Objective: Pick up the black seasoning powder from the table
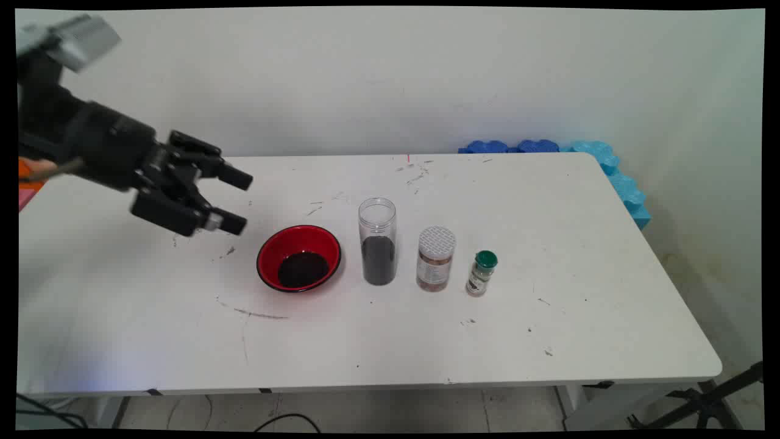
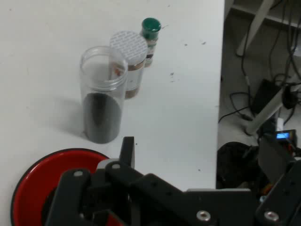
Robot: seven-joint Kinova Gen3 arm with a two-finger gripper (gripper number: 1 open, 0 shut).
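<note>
My black gripper (image 1: 239, 201) hovers open above the table's left part, pointing right, with nothing between its fingers. Closest to it, just to its right and lower, sits a red bowl (image 1: 298, 259) holding something dark. Further right stand, in a row, a clear lidless jar (image 1: 378, 242) about half full of dark powder, a jar with a white lid (image 1: 436, 258) and a small green-capped bottle (image 1: 482, 273). In the hand view the bowl (image 2: 42, 174) lies under the linkage, with the clear jar (image 2: 101, 94), white-lidded jar (image 2: 129, 56) and green-capped bottle (image 2: 150, 33) lined up beyond it.
The white table (image 1: 426, 347) is scuffed and marked. Blue foam blocks (image 1: 609, 164) line its far right corner against the wall. In the hand view the table edge (image 2: 220, 117) drops to a floor with cables and stand legs.
</note>
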